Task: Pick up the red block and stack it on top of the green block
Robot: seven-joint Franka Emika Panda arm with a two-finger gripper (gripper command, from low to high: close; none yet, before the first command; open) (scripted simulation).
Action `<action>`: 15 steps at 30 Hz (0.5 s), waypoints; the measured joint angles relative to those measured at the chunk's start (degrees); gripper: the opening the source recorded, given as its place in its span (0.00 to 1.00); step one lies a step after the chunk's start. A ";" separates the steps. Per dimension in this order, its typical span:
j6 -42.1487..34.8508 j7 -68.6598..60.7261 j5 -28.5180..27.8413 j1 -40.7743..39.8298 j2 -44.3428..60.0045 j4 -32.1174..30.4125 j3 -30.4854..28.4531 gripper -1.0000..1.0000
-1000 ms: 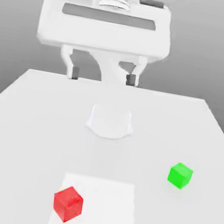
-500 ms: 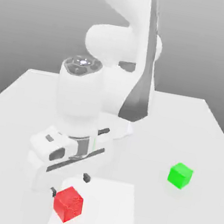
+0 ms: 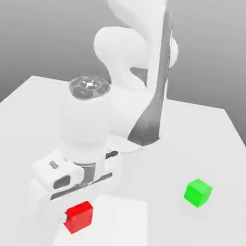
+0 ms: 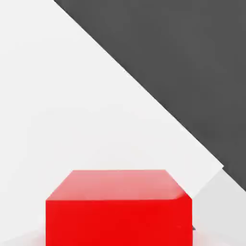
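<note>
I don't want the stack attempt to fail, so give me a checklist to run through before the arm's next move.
1. Gripper down at the red block: ok.
2. Fingers closed on the red block: cannot tell.
3. Red block sits close and centred in the hand view: ok.
4. Green block free on the table, nothing on top: ok.
5. Open table between the two blocks: ok.
6. Red block lifted off the table: cannot tell.
</note>
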 joint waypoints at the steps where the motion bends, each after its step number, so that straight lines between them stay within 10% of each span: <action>1: -0.48 -1.61 -0.43 1.21 -1.42 -0.99 1.44 0.00; 15: -3.45 -31.83 -1.77 30.98 -19.95 -16.35 16.74 0.00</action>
